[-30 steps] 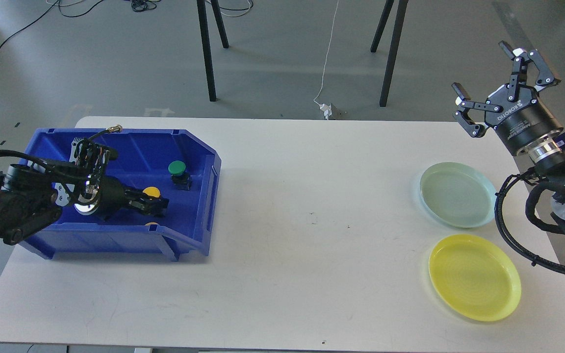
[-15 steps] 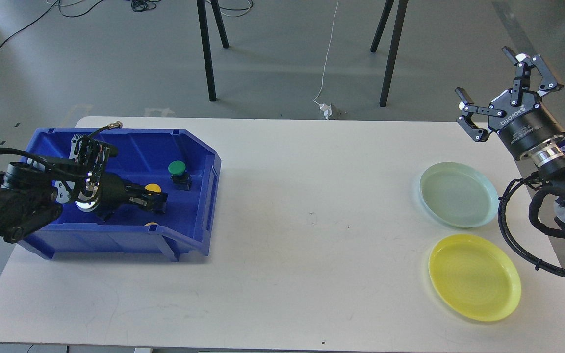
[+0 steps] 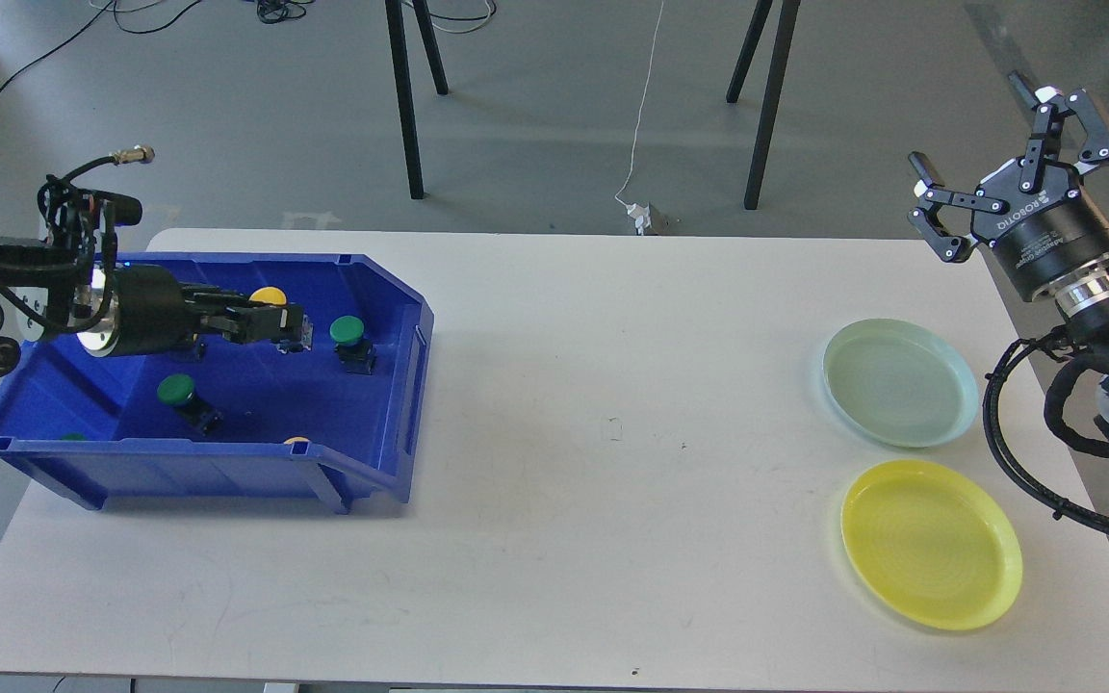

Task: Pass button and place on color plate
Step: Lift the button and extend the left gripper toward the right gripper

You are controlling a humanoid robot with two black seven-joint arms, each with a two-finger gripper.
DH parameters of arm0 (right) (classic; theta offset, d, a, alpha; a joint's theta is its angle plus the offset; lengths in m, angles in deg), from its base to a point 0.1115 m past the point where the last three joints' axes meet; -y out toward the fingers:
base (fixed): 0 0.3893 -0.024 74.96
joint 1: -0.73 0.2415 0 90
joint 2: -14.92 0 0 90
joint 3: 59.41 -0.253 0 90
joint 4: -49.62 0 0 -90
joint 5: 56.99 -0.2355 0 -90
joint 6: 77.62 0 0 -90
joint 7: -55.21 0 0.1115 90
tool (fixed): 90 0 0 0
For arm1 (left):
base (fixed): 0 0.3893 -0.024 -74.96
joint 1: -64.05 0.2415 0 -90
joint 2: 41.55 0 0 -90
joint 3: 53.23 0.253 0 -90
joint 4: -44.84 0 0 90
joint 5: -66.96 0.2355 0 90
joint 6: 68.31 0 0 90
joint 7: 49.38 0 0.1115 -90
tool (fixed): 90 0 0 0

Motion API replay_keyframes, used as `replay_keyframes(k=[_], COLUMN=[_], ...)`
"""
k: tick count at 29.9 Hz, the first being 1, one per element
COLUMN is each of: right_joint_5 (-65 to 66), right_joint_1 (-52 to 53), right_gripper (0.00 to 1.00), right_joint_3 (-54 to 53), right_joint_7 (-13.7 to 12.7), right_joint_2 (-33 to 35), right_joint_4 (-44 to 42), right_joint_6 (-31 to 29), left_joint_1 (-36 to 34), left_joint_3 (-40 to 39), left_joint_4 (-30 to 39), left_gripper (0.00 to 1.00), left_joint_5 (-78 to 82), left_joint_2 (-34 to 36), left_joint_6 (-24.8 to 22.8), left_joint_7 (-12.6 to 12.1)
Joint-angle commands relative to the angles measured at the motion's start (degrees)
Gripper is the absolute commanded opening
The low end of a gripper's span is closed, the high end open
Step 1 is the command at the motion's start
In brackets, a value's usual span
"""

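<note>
Since earlier: our left arm has lifted up and back out of the blue bin (image 3: 391,385), carrying the yellow button (image 3: 270,300) with it; two green buttons once hidden under the arm now show, and our right arm has drifted slightly right.
Left claw (image 3: 275,322): pinching the yellow button, fingers pressed against its dark body, held above the bin's rear part and pointing right, across the desk (image 3: 612,481).
Yellow button: its yellow cap faces up and away from us, peeking over the fingers; its dark body sits between them. We cannot tell its long axis for sure, since the fingers cover most of it.
Right claw (image 3: 992,159): spread wide and empty, raised past the desk's far right corner, fingers pointing up and left.
Inside the bin: one green button (image 3: 349,334) stands upright just right of the left claw, cap up; a second green button (image 3: 179,392) lies lower left, tilted; a sliver of another yellow cap (image 3: 296,441) shows behind the front wall, and a green edge (image 3: 73,437) sits in the near-left corner.
In the way: the upright green button is close beside the claw's fingertips, though apart from them.
Plates: a pale green plate (image 3: 901,383) and a yellow plate (image 3: 932,545) lie at the desk's right side, well apart from the bin, yellow nearer us.
Beyond the desk: black stand legs (image 3: 405,96) and a white cable (image 3: 646,106) on the grey floor.
</note>
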Motion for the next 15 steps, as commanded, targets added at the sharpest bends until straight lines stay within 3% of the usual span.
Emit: replay_keyframes(k=[1,4,6,11,15], right_joint_5=[2.45,2.45,2.45,5.69,11.41], right_joint_1=[-1.27,-3.99,-7.06,-16.38,-19.82], right_gripper=[0.99,0.99,0.99,0.99,0.99], right_joint_3=[0.23,0.06,-0.03,-0.21,0.05], right_joint_7=[0.14,0.31,0.66,0.93,0.93], right_joint_2=[3.24,7.19,9.48,12.13,11.43], right_joint_4=[2.85,7.15,12.24,27.18,30.37], right_joint_6=[1.54,1.38,0.85,0.58,0.76], left_joint_1=[3.23,4.64,5.78,9.65,13.52], left_joint_3=[-7.25,-10.95,-12.53,-17.45,-21.23], left_joint_4=[7.33,11.82,12.88,8.24,6.03], left_gripper=[0.1,0.1,0.1,0.11,0.11], left_joint_5=[-12.54,-23.02,-27.77,-32.97,-32.97], left_joint_2=[1.92,-1.93,-8.68,-23.54,-29.1], left_joint_6=[-1.09,-1.0,0.05,1.55,1.37], left_joint_7=[0.01,0.01,0.01,0.01,0.01])
